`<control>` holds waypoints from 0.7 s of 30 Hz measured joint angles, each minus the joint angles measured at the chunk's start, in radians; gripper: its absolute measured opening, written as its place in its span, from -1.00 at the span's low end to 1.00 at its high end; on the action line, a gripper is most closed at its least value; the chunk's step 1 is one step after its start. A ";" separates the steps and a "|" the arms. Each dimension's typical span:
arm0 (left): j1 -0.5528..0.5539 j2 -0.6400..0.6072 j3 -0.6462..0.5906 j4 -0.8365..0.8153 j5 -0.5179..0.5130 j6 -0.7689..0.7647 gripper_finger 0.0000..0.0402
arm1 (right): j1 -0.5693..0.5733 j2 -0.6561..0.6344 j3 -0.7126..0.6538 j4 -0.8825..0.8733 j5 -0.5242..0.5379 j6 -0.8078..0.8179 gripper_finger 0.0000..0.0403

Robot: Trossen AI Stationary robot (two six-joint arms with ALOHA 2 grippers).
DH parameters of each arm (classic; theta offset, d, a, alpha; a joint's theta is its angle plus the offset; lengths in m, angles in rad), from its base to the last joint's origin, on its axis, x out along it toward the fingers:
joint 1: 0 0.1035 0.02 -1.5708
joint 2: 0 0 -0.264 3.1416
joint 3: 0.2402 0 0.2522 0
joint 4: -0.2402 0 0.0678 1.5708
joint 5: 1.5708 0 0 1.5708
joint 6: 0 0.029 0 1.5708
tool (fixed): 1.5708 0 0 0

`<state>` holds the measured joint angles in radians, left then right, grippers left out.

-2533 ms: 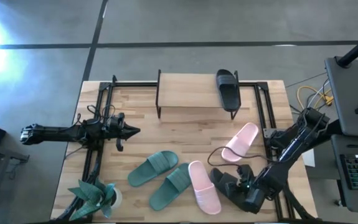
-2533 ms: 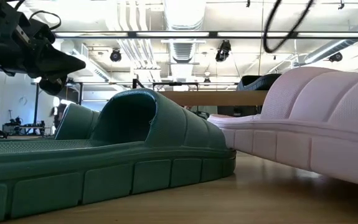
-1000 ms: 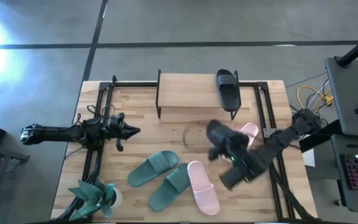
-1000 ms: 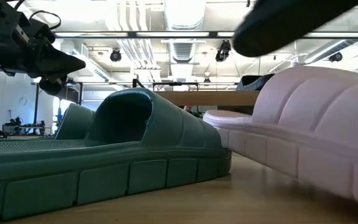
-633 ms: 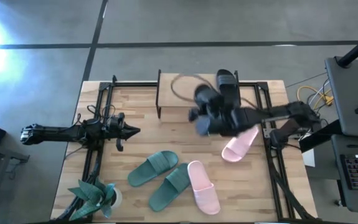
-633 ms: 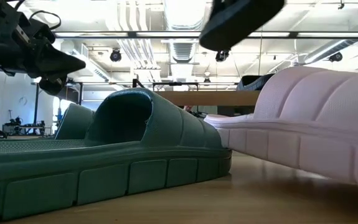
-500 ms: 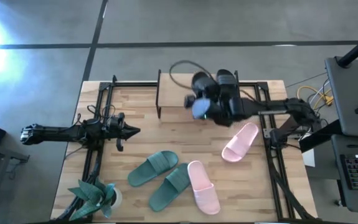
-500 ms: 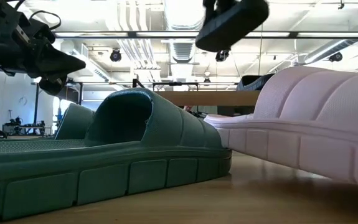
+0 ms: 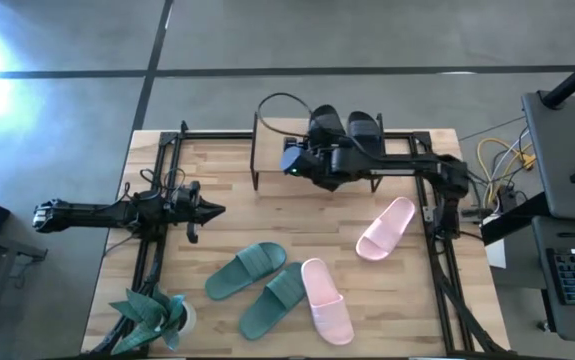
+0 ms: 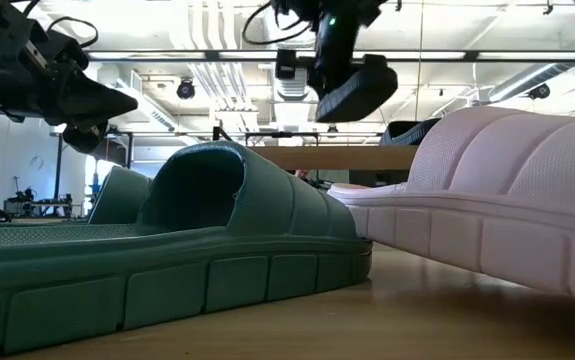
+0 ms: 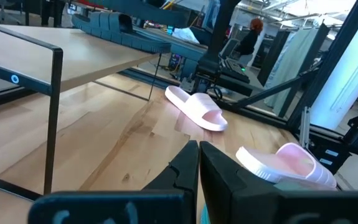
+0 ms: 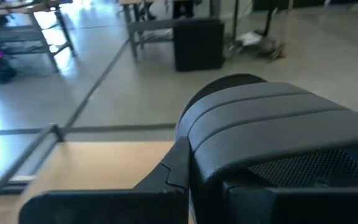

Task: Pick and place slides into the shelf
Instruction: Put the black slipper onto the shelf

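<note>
The shelf [image 9: 302, 148] stands at the table's far edge, and one black slide [image 9: 365, 132] lies on its plank top. My right gripper [image 9: 323, 146] is shut on a second black slide [image 9: 325, 124] and holds it above the plank, left of the first. In the low view this slide [image 10: 358, 90] hangs high below the gripper [image 10: 329, 45]. Two green slides [image 9: 257, 282] and a pink slide [image 9: 327, 300] lie sole-down near the front. Another pink slide [image 9: 385, 228] lies at mid right. My left gripper [image 9: 213, 210] waits shut at the left. My right gripper holds the black slide by its wide ridged strap [image 12: 194, 146]; one dark finger [image 12: 174, 169] lies against the strap's edge, and the slide hides the other. The fingers reach toward the table's far edge, slightly downward. The slide is lifted clear above the shelf's plank [image 12: 104, 167], tilted.
A black frame rail [image 9: 167, 190] runs along the table's left and right sides. A small green plant [image 9: 152, 312] stands at the front left corner. A loose cable [image 9: 277, 105] loops over the shelf's left end. Bare plank lies left of the held slide.
My right gripper has swung from the table's near right toward the far edge and leftward, carrying the black slide lifted clear, and has turned as it went. It now hangs over the shelf beside the other black slide. The other slides have stayed put.
</note>
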<state>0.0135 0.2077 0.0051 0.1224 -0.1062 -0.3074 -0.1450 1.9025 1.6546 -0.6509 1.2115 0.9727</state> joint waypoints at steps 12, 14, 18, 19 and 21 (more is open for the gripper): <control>0.000 0.000 0.000 0.000 0.000 0.000 -1.00 | -0.105 0.133 0.061 -0.005 -0.041 0.015 -0.94; 0.000 0.000 0.000 0.000 0.000 0.000 -1.00 | -0.116 0.133 0.044 -0.005 -0.045 0.017 -0.93; 0.000 0.001 0.000 0.000 0.000 0.000 -1.00 | -0.144 0.129 0.035 -0.006 -0.169 0.032 -0.86; 0.000 0.001 0.000 0.000 0.000 0.000 -1.00 | -0.151 0.126 0.035 -0.005 -0.202 0.031 -0.82; 0.000 0.000 0.000 0.000 0.000 0.000 -1.00 | -0.156 0.123 0.030 -0.006 -0.220 0.031 -0.71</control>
<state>0.0136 0.2081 0.0051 0.1226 -0.1062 -0.3075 -0.3008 2.0256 1.6843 -0.6566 0.9918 1.0037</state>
